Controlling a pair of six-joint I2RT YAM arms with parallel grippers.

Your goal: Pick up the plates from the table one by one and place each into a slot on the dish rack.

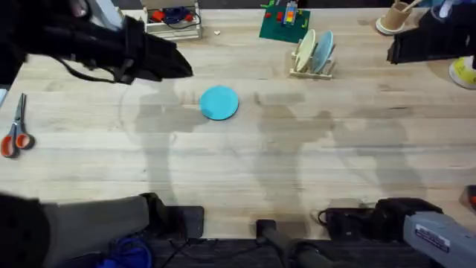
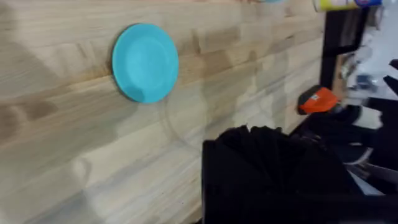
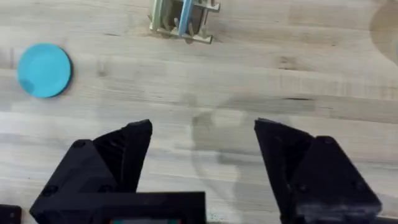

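Here the plate [image 3: 43, 70] lies well beyond the right end effector [image 3: 202, 158]

No writing, number or brand mark can be read anywhere in these views. A pale label [image 1: 433, 235] sits on the arm base at the desk's near right corner, and its print is too small to make out. A yellow-banded container [image 2: 348, 4] seen on the desk's right side in the left wrist view also carries no legible lettering.
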